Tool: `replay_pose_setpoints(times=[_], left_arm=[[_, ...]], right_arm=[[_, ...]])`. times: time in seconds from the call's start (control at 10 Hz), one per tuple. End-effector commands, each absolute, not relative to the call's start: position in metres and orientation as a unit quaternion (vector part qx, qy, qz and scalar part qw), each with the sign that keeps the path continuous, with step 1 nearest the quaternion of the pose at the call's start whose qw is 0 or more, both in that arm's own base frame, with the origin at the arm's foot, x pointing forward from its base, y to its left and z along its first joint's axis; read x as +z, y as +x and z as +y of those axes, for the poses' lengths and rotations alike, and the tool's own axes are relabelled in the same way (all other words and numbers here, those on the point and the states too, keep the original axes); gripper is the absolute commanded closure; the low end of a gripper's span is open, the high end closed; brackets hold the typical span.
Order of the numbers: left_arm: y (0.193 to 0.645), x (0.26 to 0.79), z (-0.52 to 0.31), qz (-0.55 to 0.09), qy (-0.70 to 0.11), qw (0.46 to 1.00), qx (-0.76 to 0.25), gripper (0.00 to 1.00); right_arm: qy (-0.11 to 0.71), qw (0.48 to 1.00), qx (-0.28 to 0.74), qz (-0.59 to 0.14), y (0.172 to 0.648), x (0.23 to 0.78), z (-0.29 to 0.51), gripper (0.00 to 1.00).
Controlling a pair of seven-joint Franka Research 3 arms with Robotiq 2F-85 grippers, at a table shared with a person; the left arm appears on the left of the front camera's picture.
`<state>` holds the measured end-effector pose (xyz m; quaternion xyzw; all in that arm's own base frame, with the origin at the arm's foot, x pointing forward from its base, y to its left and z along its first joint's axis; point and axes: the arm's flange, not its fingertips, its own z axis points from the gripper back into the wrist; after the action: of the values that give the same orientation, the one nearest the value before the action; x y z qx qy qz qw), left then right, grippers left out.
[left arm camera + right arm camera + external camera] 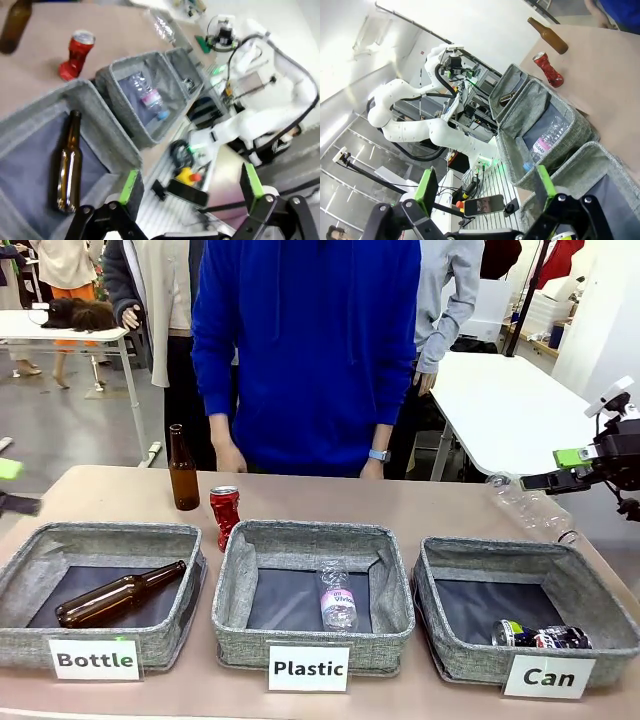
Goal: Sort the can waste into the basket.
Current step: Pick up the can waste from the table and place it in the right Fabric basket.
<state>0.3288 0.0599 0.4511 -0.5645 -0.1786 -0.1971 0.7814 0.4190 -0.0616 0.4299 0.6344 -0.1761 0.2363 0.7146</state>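
Table (400,502): red can (224,512) upright; dark can (540,636) in basket (500,558); left gripper (190,182), right gripper (486,182) splayed, empty.

Three white cards in bold black print, one on the front wall of each grey bin on the surface (400,502). Directly below the right tool (545,470): "Can" card (549,677), on the basket (490,548). Farther off, between the two tools: "Plastic" card (309,668), on the middle bin (310,532). Below and just inward of the left tool (12,487): "Bottle" card (95,660), on the third bin (110,532). Inside the middle bin, a clear bottle (338,595) with a pink-and-white wrapper; small print there, possibly starting "Vi", too fine to read with certainty. Inside the basket, a dark can (545,637) with white, green and yellow print, not legible.
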Motion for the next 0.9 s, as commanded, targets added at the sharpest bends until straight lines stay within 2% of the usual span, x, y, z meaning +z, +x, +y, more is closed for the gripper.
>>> replay_pose_setpoints(times=[0.0, 0.2, 0.4, 0.5, 0.6, 0.8], left_arm=[[0.359, 0.449, 0.022, -0.211, -0.489, 0.792, -0.298, 0.0], [0.398, 0.452, -0.005, -0.335, -0.375, 0.785, -0.362, 0.0], [0.413, 0.445, -0.019, -0.417, -0.348, 0.735, -0.405, 0.0], [0.409, 0.452, -0.01, -0.336, -0.475, 0.715, -0.387, 0.0], [0.391, 0.473, 0.022, -0.279, -0.533, 0.709, -0.369, 0.0], [0.346, 0.501, 0.098, -0.327, -0.499, 0.722, -0.35, 0.0]], right_arm=[[0.638, 0.711, 0.238, -0.177, 0.418, 0.431, -0.062, 0.0], [0.638, 0.711, 0.238, -0.177, 0.418, 0.431, -0.062, 0.0], [0.638, 0.711, 0.238, -0.177, 0.418, 0.431, -0.062, 0.0], [0.638, 0.711, 0.238, -0.177, 0.418, 0.431, -0.062, 0.0], [0.638, 0.711, 0.238, -0.177, 0.418, 0.431, -0.062, 0.0], [0.638, 0.711, 0.238, -0.177, 0.418, 0.431, -0.062, 0.0]])
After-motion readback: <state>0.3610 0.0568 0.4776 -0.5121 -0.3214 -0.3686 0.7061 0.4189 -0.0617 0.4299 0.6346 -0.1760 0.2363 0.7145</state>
